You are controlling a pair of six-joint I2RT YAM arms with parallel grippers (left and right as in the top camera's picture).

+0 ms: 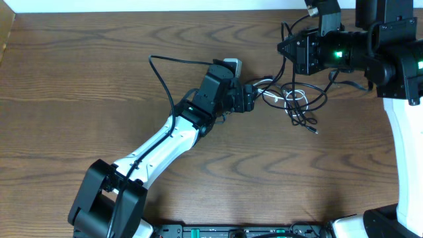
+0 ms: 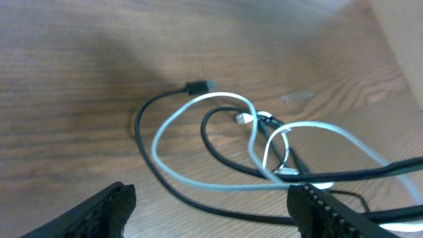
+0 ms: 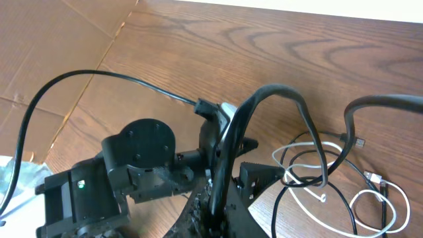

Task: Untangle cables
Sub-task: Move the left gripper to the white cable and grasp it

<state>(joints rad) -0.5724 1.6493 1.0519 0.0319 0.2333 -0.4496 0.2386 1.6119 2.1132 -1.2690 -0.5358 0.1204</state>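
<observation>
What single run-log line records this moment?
left jaws: open, by white cable | right jaws: shut on black cable, lifted | state: both intertwined

You were in a robot lab: left arm (image 1: 158, 142) and right arm (image 1: 396, 125) on a wood-grain table (image 1: 79, 79), cardboard (image 3: 53, 59) alongside.

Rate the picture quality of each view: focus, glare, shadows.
Overhead: sharp, evenly lit table. Left wrist: soft overall, white cable and black cable slightly blurred, near fingers out of focus. Right wrist: wood grain crisp, washed-out strip along top edge, dark foreground.
</observation>
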